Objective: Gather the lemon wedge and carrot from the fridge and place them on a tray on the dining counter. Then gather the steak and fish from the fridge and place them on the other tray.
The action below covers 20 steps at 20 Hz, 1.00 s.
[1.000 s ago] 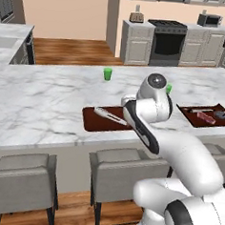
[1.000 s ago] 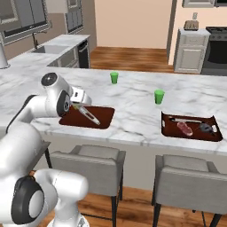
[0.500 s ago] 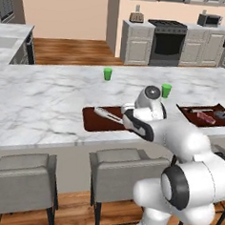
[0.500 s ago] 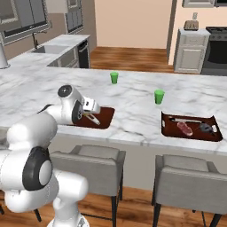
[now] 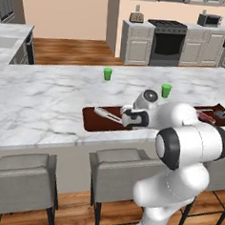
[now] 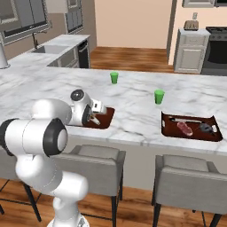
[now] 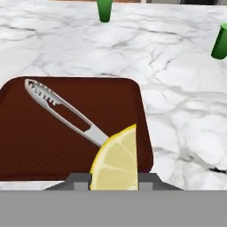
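A yellow lemon wedge (image 7: 116, 160) is held between the narrowed tips of the pincer (image 7: 114, 181), just above the near edge of a dark brown tray (image 7: 26, 142) on the marble bench (image 7: 177, 88). Silver tongs (image 7: 66, 116) lie in the tray. The wedge is judged light, soft and slippery; it is best gripped across its flat faces.

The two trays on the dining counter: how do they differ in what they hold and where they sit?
The near tray, under the claw, holds silver tongs, with the lemon wedge in the claw above its edge. The far tray holds the steak, the fish and a thin silver utensil. In the right base view the near tray is partly hidden by the arm; the far tray is in full view. Both are dark brown, shallow and rectangular, on the dining counter.
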Tool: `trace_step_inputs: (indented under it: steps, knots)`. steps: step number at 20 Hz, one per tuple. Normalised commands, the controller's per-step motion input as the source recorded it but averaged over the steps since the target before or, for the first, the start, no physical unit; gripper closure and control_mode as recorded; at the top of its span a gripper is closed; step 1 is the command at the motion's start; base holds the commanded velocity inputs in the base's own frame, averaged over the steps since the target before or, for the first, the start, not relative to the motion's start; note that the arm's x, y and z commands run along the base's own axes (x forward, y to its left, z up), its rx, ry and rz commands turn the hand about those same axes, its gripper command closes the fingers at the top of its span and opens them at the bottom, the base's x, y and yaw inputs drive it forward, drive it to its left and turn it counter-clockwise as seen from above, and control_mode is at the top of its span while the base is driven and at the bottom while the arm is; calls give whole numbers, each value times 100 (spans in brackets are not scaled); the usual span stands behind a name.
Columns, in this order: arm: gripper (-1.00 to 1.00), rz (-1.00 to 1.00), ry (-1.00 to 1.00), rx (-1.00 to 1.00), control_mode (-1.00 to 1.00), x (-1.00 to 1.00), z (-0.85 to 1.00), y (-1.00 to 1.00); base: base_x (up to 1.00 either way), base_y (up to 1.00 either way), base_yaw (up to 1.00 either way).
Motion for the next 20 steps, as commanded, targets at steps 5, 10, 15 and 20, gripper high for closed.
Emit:
trace_step_inputs:
  steps: [5,10,15,20]
  knots:
    - [100,0,0,0,-100,42,-33,-5,0,0,0]
    - [-100,0,0,0,-100,49,-26,-2,0,0,0]
    - [-100,0,0,0,-100,36,-16,-7,0,0,0]
    - [-100,0,0,0,-100,2,28,0,0,0,0]
